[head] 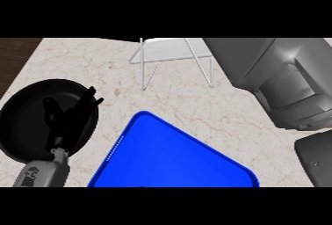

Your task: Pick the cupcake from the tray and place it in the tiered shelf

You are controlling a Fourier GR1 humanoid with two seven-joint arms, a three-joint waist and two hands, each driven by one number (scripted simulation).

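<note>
Looking down from the head, you see the blue tray (175, 154) nearest, lying at an angle on the marble counter (214, 110); the part of its floor that shows is bare. No cupcake appears on it or anywhere else, so you cannot tell where the cupcake is.

To the left, the left forearm (42, 173) rises from the lower edge. The left hand (68, 112) rests above a black pan (19, 110) with fingers spread and upright, holding nothing.

At the right edge, a large grey forearm (279, 74) fills the corner close to the lens. The right hand is out of sight, so its state, and whether it carries anything, cannot be told.

Farthest away, the white wire shelf (172, 50) stands at the back of the counter, well apart from the tray.

Expect the cupcake to be light, soft and easily crushed. Take it low around the wrapper, keep off the topping, and carry it upright.
</note>
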